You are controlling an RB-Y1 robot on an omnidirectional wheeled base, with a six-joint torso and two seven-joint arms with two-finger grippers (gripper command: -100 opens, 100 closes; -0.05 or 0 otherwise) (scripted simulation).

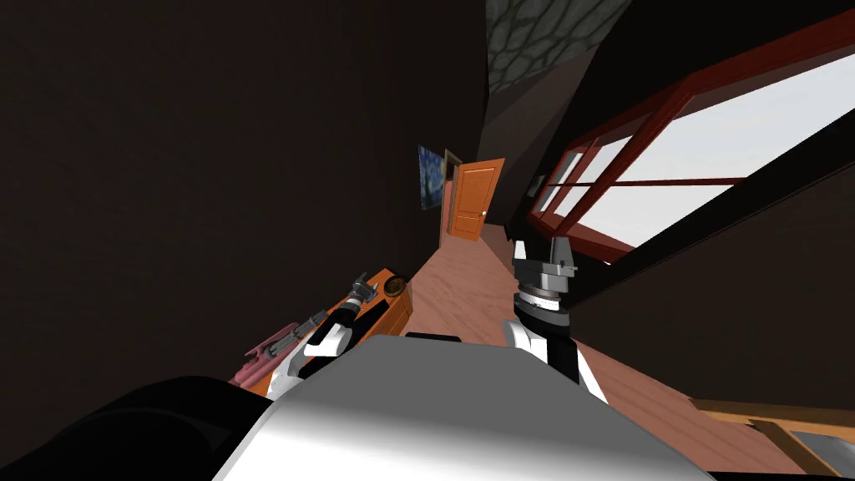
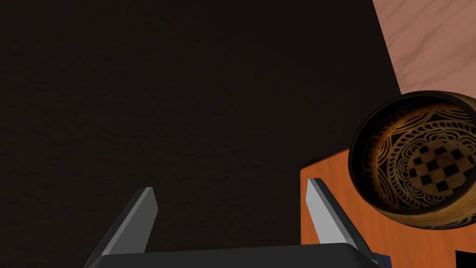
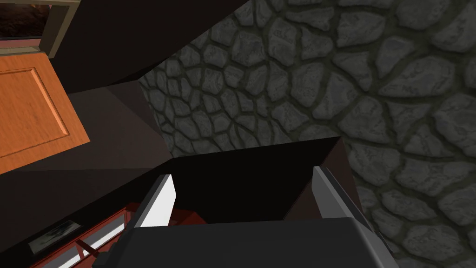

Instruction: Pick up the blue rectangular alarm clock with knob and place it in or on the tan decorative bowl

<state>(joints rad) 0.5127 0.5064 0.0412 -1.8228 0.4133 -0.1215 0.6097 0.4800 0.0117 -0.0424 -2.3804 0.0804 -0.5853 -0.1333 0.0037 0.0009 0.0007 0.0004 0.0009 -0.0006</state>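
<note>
The tan bowl (image 2: 418, 158), dark-rimmed with a checker and scroll pattern inside, sits at the far end of an orange wooden top (image 2: 325, 174). My left gripper (image 2: 232, 216) hovers at that top's edge beside the bowl, open, with nothing between its fingers and a dark wall behind them. A small blue corner (image 2: 382, 257) peeks out by the gripper's body; I cannot tell whether it is the clock. In the head view the left gripper (image 1: 361, 288) reaches over the orange top (image 1: 401, 311), just short of the bowl (image 1: 394, 286). My right gripper (image 1: 543, 252) is raised at the right, open and empty.
A pink object (image 1: 267, 355) lies at the near end of the orange top. The dark wall runs close along my left. A wooden floor (image 1: 467, 275) leads to an orange door (image 1: 476, 200). A red-framed window (image 1: 668, 167) lines the right wall.
</note>
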